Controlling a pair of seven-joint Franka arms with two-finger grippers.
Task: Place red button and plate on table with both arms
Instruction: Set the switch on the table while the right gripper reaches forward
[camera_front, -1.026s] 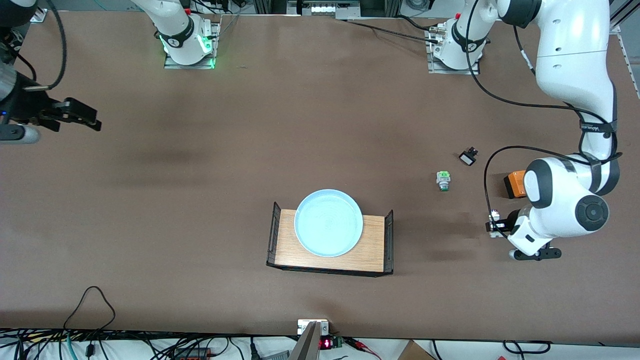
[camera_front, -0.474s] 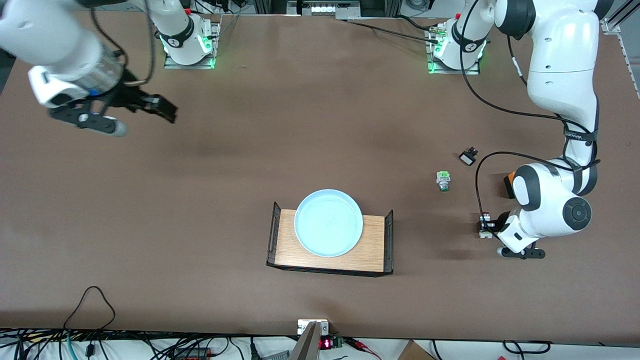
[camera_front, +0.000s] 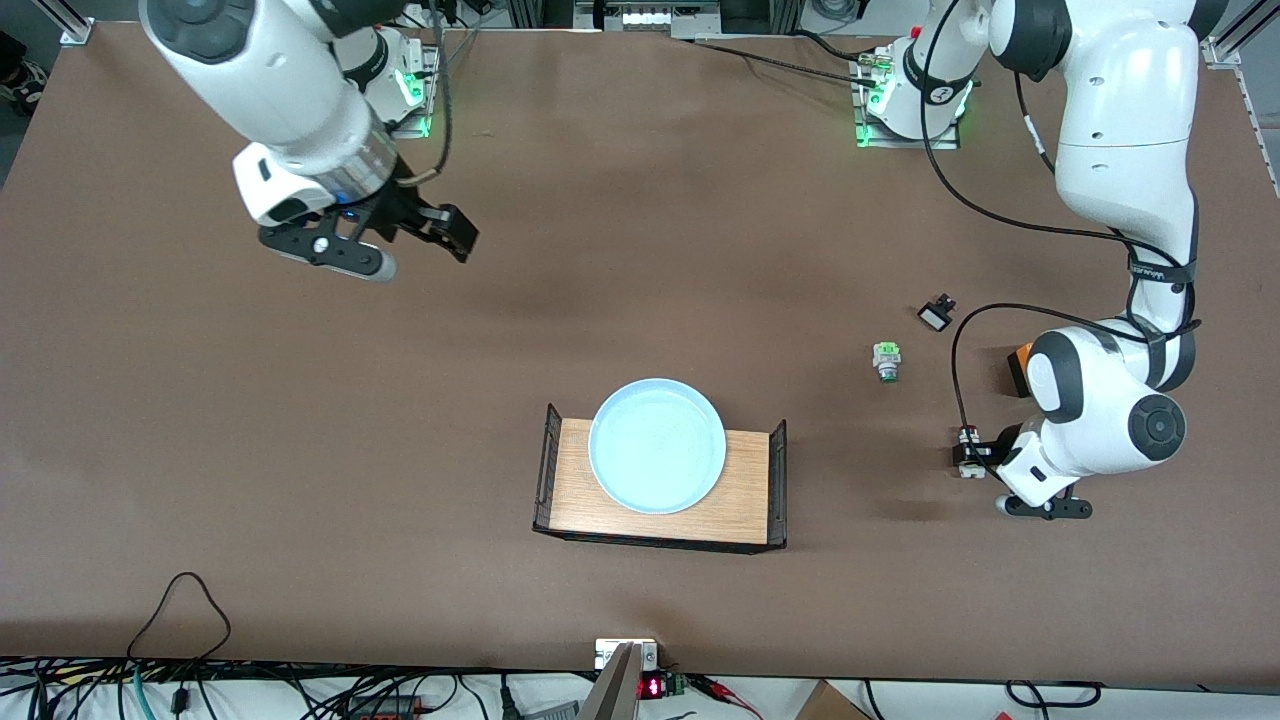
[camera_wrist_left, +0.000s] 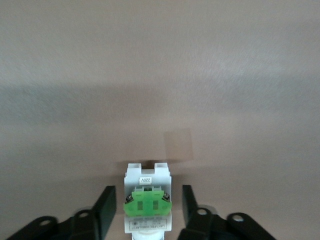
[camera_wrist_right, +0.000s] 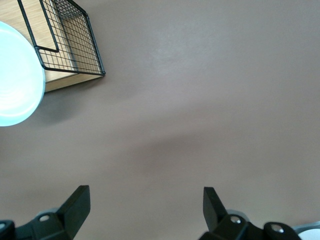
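The red button (camera_wrist_left: 148, 202) lies lengthwise between the left claw's (camera_wrist_left: 145, 212) parted fingers, untouched, on the matte brown table (camera_front: 640, 250). The right claw (camera_front: 440, 230) hangs open.

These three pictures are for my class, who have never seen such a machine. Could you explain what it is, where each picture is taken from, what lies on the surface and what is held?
Two white robot arms work at a brown table. One picture looks down from a high camera; the other two come from cameras on the wrists. The left gripper is low at the table, its fingers standing apart on either side of the red button, not pressing it. The right gripper hangs open and empty above bare table. The pale blue plate sits on a small wooden rack. A green-and-white switch, a small black part and an orange box lie nearby.
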